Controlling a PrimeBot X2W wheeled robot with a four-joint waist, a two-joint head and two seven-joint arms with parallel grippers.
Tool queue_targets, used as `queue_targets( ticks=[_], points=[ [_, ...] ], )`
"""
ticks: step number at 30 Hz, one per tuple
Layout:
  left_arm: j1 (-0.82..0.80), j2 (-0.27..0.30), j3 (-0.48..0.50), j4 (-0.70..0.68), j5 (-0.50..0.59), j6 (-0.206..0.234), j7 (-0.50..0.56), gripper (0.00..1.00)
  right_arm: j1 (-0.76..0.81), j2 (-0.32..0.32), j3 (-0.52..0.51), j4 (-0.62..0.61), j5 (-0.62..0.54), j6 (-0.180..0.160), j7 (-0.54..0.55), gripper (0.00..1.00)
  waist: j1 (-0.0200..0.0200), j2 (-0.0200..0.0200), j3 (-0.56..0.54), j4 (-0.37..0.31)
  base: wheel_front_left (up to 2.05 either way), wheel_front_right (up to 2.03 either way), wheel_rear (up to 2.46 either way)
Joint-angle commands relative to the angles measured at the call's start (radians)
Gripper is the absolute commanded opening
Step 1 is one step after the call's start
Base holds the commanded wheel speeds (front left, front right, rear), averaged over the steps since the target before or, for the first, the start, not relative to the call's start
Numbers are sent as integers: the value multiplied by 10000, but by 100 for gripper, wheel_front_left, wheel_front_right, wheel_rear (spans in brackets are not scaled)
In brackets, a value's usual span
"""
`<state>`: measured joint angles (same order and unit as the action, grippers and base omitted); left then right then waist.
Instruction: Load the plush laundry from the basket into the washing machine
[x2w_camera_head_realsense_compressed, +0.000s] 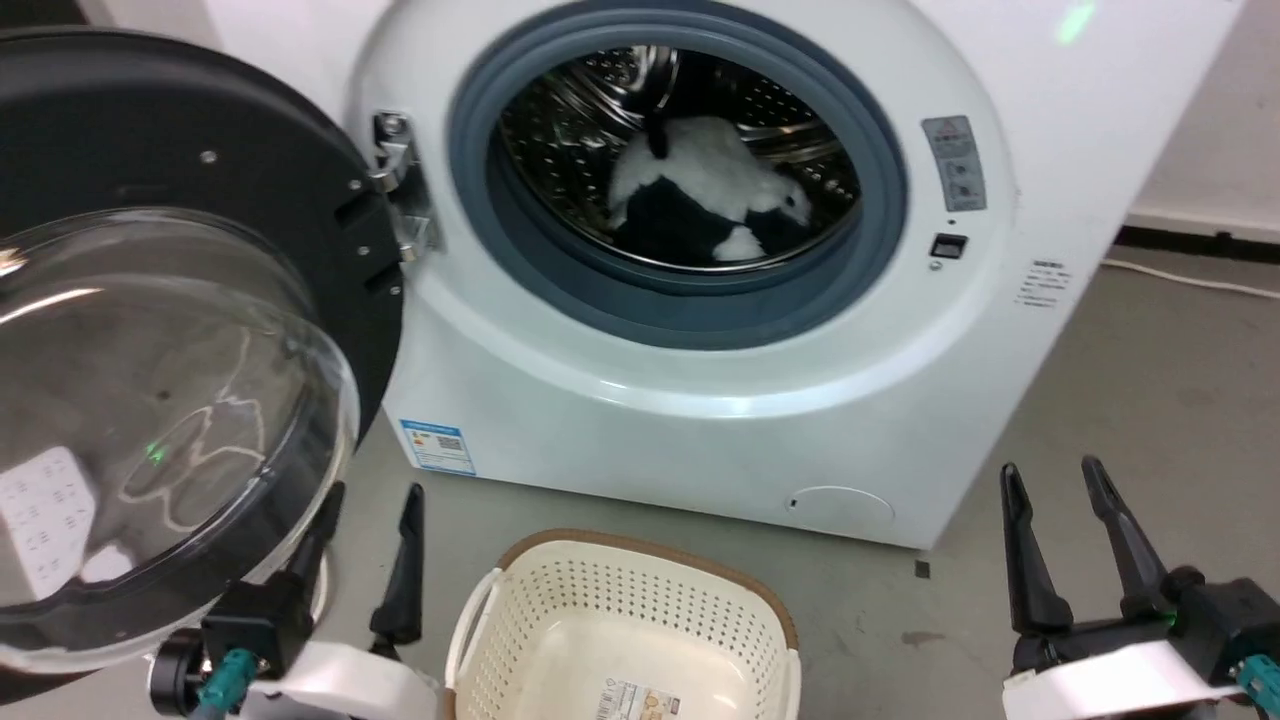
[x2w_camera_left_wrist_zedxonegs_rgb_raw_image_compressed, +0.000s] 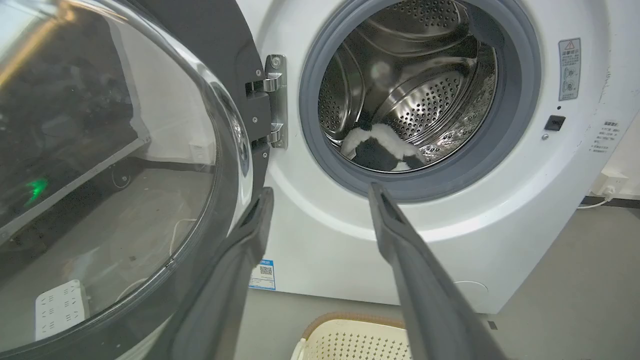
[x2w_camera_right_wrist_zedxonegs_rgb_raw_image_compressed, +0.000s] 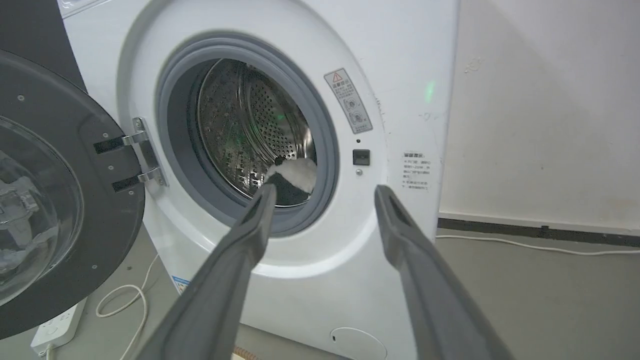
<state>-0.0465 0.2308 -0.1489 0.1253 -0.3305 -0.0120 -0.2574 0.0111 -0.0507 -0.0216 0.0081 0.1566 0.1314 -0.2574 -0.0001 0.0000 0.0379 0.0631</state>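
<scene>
The plush laundry (x2w_camera_head_realsense_compressed: 715, 195) lies low in the drum (x2w_camera_head_realsense_compressed: 560, 120) of the washing machine (x2w_camera_head_realsense_compressed: 700, 440), near its front lip — the basket (x2w_camera_head_realsense_compressed: 560, 620) holds none. Left gripper (x2w_camera_head_realsense_compressed: 373, 492) and right gripper (x2w_camera_head_realsense_compressed: 1050, 467) hang open, empty; closing the door (x2w_camera_head_realsense_compressed: 200, 130) would pinch no fur there.

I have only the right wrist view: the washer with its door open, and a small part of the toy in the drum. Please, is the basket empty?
Observer: Yes. In the head view the basket holds only a paper label on its bottom.
Operator: Does anything hang out of the opening?
Observer: No. The toy lies wholly behind the grey ring.
Operator: And the other arm?
Observer: The left gripper is open and holds nothing. It is low, beside the door's dome.
</scene>
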Motion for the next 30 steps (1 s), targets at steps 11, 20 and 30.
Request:
queue_targets(
  ticks=[11, 20, 30],
  points=[
    [-507, -308, 430, 45, 908, -681, -43, 100, 113, 5, -77, 420, -50, -7, -44, 100, 1, 0, 181, -123, 0, 0, 0],
    [-1348, -270, 289, 898, 1141, -1040, -43, 100, 47, 5, 132, 415, -26, -7, -44, 100, 1, 0, 364, -349, 0, 0, 0],
    [-1721, -258, 165, 1558, 1073, -1133, 25, 0, 24, -2, 194, 397, -3, 0, 14, 0, 2, 0, 476, -471, 0, 0, 0]
  ],
)
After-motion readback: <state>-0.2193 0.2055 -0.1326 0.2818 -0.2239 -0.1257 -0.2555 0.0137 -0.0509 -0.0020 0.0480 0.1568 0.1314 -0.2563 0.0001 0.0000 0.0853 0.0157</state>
